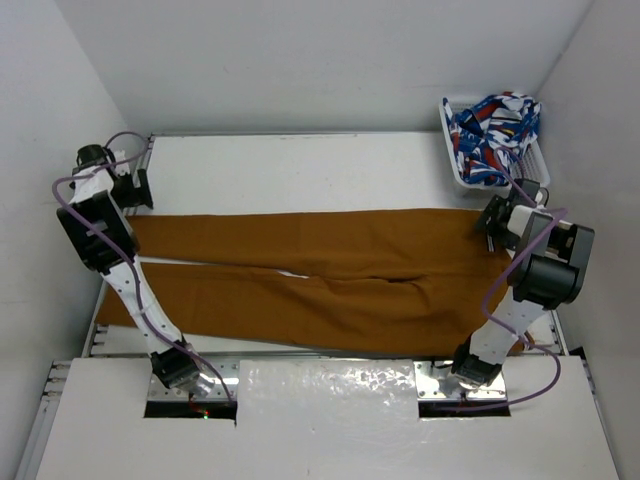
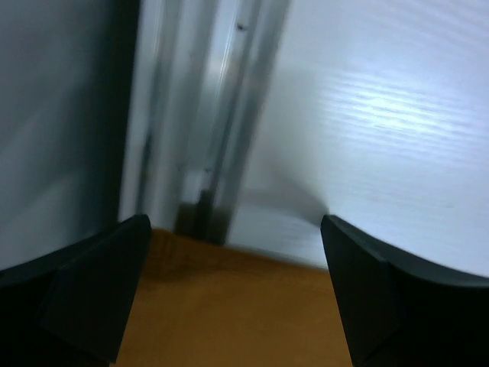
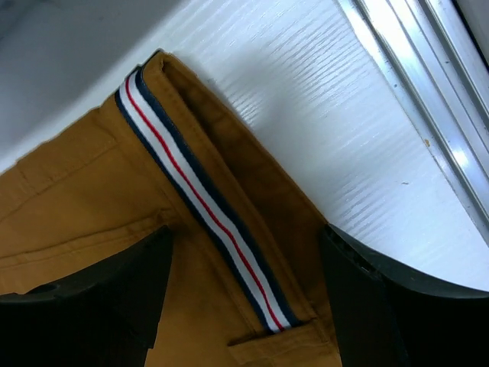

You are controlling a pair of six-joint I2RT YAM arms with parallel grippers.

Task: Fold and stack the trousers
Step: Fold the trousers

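Note:
The mustard-brown trousers (image 1: 320,275) lie flat and spread across the white table, legs toward the left, waist at the right. My left gripper (image 1: 132,190) is open above the far leg's cuff at the left edge; the left wrist view shows the brown cloth (image 2: 229,313) between its wide-apart fingers (image 2: 92,298). My right gripper (image 1: 492,222) is open over the far waist corner. In the right wrist view the waistband (image 3: 199,191) with its navy, white and red striped lining runs between the fingers (image 3: 99,298). Neither gripper holds anything.
A white basket (image 1: 455,160) with blue-red-white patterned cloth (image 1: 492,130) stands at the back right corner, just behind my right gripper. Metal rails (image 2: 221,115) run along the table's left edge and also along the right edge (image 3: 428,115). White walls enclose the table.

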